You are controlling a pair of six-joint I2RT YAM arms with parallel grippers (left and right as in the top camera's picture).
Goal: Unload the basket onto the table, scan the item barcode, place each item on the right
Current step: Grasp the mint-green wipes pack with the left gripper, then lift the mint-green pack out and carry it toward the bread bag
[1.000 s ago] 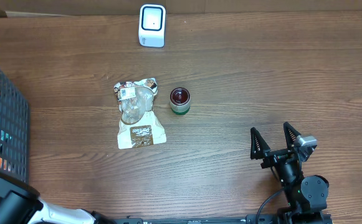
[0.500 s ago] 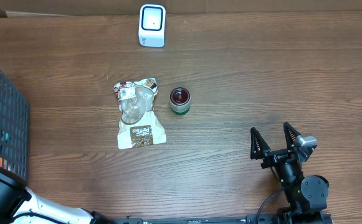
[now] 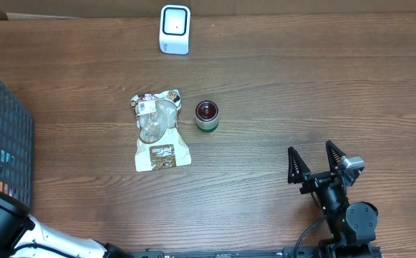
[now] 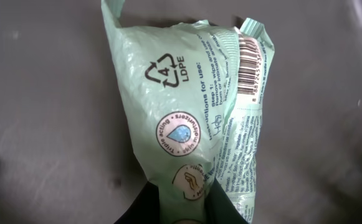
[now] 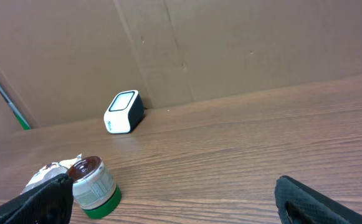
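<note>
At lower left, beside the black basket (image 3: pixel 7 143), only my left arm (image 3: pixel 3 229) shows overhead. In the wrist view my left gripper (image 4: pixel 184 205) pinches the bottom end of a green plastic pouch (image 4: pixel 181 112). Its barcode (image 4: pixel 250 56) sits on the upper right edge, facing the camera. My right gripper (image 3: pixel 313 163) is spread wide and holds nothing, at lower right of the worktop (image 3: pixel 301 86). White scanner (image 3: pixel 175 29) at the far edge. Snack bag (image 3: pixel 159 130) and green-banded jar (image 3: pixel 207 116) lie just beside each other mid-worktop.
</note>
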